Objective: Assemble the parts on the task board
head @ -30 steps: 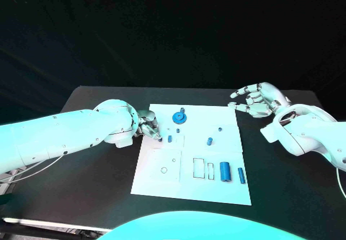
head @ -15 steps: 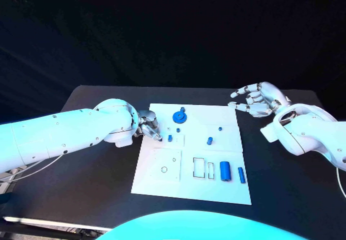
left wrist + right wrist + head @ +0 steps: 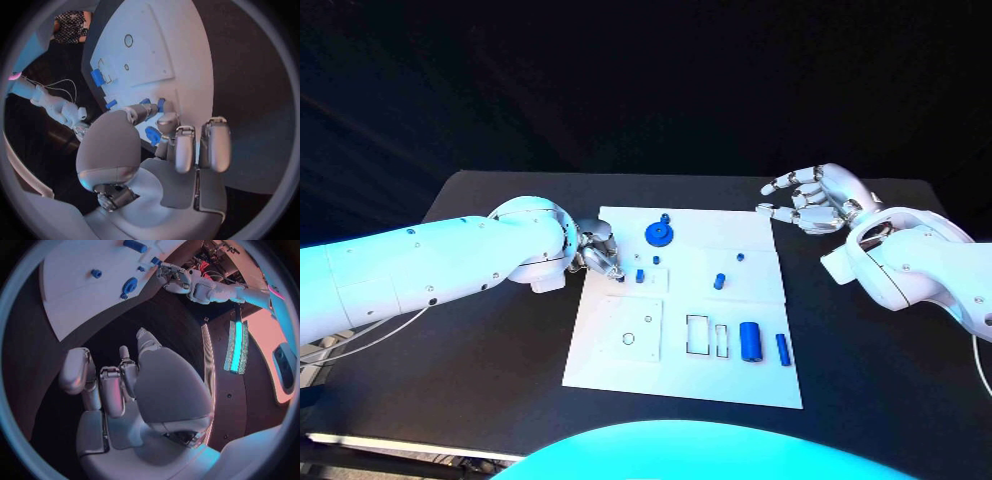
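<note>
Head view: the white task board (image 3: 678,345) lies in the middle of the black surface (image 3: 488,370). The left hand (image 3: 599,250) sits over the board's edge at about ten o'clock from the board's centre, fingers drawn together and pointing down at a small blue part (image 3: 620,277); whether the fingertips pinch it cannot be told here. Just beside it stand a short blue peg (image 3: 639,277) and a smaller blue stud (image 3: 656,260). A round blue gear (image 3: 658,235) sits near the board's twelve o'clock edge. Another blue peg (image 3: 720,282) stands toward the centre, with a tiny blue pin (image 3: 737,258) at one o'clock from it. At about four o'clock lie a thick blue cylinder (image 3: 751,342) and a thin blue rod (image 3: 783,350), side by side, next to two black-outlined slots (image 3: 705,336). The right hand (image 3: 812,203) hovers off the board at two o'clock, fingers spread and loosely curled, holding nothing.

Left wrist view: the left hand (image 3: 165,145) has its thumb and fingers brought together over the board (image 3: 150,50), with a blue part (image 3: 153,135) between thumb and fingertips, apparently pinched.

Right wrist view: the right hand (image 3: 134,385) is empty above the dark surface (image 3: 37,360), fingers apart. Across the board (image 3: 81,295) the blue gear (image 3: 129,286) shows, well apart from this hand.
</note>
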`<state>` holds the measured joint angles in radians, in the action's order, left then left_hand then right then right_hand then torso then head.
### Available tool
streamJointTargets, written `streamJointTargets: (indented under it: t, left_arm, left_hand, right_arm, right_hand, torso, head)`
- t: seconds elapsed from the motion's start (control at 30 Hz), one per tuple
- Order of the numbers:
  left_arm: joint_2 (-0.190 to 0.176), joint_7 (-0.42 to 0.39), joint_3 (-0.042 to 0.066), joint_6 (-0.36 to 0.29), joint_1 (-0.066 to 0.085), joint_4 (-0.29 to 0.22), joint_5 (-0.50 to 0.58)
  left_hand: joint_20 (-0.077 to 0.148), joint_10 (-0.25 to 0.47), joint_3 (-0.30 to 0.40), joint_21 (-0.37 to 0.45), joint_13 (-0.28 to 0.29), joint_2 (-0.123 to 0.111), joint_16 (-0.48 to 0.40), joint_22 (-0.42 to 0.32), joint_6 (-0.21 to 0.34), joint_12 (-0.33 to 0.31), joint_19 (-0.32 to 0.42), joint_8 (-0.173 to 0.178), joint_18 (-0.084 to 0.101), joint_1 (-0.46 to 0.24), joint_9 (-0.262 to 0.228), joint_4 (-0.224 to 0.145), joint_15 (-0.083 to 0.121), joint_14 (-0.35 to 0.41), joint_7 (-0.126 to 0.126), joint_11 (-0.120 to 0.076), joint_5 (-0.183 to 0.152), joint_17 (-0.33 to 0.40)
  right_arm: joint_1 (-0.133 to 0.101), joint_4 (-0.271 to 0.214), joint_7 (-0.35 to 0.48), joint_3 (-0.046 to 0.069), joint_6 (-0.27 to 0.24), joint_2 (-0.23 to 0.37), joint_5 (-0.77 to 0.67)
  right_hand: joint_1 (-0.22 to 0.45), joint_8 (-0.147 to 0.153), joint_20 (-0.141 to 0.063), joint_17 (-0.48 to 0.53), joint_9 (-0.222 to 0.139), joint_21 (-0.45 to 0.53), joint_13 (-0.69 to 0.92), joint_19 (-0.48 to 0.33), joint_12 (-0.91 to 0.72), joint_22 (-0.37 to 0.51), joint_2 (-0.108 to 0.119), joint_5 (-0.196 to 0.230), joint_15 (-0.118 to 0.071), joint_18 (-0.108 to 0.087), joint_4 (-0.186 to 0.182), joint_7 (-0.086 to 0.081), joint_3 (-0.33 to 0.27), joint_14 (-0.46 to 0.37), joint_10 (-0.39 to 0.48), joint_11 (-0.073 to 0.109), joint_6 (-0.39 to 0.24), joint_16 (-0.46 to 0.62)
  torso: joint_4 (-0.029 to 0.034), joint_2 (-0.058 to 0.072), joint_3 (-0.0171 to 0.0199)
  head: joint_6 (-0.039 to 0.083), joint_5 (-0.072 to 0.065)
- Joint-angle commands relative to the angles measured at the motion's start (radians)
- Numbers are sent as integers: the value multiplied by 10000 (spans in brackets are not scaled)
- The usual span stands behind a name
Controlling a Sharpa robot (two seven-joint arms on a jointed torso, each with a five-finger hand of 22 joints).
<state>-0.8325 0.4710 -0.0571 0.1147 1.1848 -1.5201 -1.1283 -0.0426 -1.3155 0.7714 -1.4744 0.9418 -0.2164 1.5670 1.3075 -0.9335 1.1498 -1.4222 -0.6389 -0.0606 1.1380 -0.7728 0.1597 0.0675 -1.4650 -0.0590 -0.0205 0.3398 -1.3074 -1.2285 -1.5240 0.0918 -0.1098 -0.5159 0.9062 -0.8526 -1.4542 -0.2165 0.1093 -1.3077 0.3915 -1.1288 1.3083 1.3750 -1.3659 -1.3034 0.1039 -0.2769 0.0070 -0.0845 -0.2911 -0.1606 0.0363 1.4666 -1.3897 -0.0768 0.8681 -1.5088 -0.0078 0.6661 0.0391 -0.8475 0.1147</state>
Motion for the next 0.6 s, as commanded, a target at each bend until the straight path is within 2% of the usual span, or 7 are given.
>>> streamJointTargets:
  t: [0.03,0.17,0.6]
  left_arm:
    - [104,1,-16,474,-20,43,171]
    - [213,165,-17,682,-20,107,288]
    - [399,313,-23,794,-20,191,364]
  left_hand:
    - [9,-63,1470,4,43,73,38,472,-24,69,-3,12,94,128,17,-1540,36,-1058,35,10,-6,-2634]
    - [9,-57,1469,10,24,71,38,460,-28,57,6,13,91,128,19,-1541,36,-1058,35,11,-5,-2634]
    - [7,-160,1437,-20,182,35,38,528,-105,168,-37,28,107,102,52,-1539,34,-1058,40,8,54,-2634]
  right_arm:
    - [6,-23,99,1,109,1,-79]
    - [6,-33,94,1,111,0,-80]
    - [6,-68,92,1,110,9,-81]
  right_hand:
    - [75,-59,-34,-1251,-14,31,369,-19,10,-3,-25,-43,-52,-82,17,-2,7,686,46,11,-35,40]
    - [75,-59,-34,-1251,-14,31,369,-19,10,-3,-25,-43,-52,-82,17,-2,7,686,46,11,-35,40]
    - [53,-85,-38,-1245,-20,54,367,-18,8,2,-18,-45,-57,-85,20,0,26,685,43,14,-42,48]
  torso:
    - [-4,5,12]
    - [-10,0,10]
    - [3,-7,1]
  head:
    - [-17,-5]
    - [-13,-8]
    - [-34,-51]
